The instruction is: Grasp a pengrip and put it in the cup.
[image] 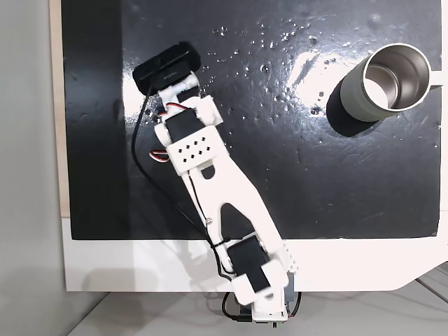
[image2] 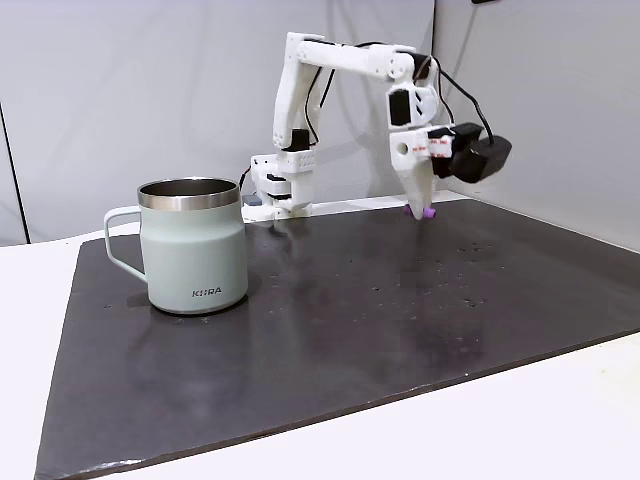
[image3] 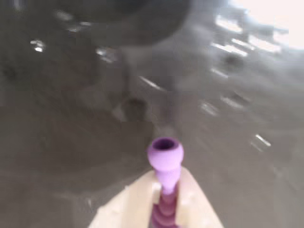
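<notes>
My hand (image3: 164,209) is clamped on the pengrip (image3: 165,159): in the wrist view its two pale fingers (image3: 130,209) press on the ribbed purple tube from both sides, and the flared open end sticks out past the tips. The dark mat below it is blurred in that view.

In the side-on fixed view my hand (image2: 420,205) points straight down near the far edge of the black mat (image2: 400,310), with the purple pengrip (image2: 423,213) at its tips. I cannot tell whether the tube touches the mat or hangs just above it. The black wrist camera (image2: 480,157) juts out to the right of the hand.

The cup (image2: 192,245) stands upright well apart from my hand, near the mat's left edge in this view, handle (image2: 118,240) turned further left. Between the two lies a broad open stretch of mat with only small water droplets (image2: 470,250).

From above, my arm (image: 217,182) reaches diagonally across the mat from the white bench (image: 140,266), while the cup (image: 388,80) sits by the mat's right edge, its shiny mouth open.
</notes>
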Available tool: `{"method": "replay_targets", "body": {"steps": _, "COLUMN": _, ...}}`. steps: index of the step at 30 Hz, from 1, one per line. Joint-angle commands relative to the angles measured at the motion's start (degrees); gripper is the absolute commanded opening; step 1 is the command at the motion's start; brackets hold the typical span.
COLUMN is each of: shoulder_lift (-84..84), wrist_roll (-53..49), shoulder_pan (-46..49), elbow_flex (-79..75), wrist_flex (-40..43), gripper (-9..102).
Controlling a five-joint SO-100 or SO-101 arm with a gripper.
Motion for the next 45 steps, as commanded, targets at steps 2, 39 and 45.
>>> {"method": "replay_targets", "body": {"steps": 2, "shoulder_lift": 12.2, "wrist_roll": 1.0, "shoulder_pan": 9.0, "elbow_flex": -4.6, "wrist_flex": 3.8, "gripper": 0}}
{"method": "replay_targets", "body": {"steps": 39, "shoulder_lift": 8.4, "wrist_roll": -16.3, "shoulder_pan": 57.4, "elbow_flex": -15.8, "wrist_flex": -15.6, "gripper": 0}}
{"method": "replay_targets", "body": {"steps": 45, "shoulder_lift": 8.3, "wrist_roll": -14.5, "shoulder_pan": 54.7, "elbow_flex": -12.0, "wrist_flex": -19.7, "gripper": 0}}
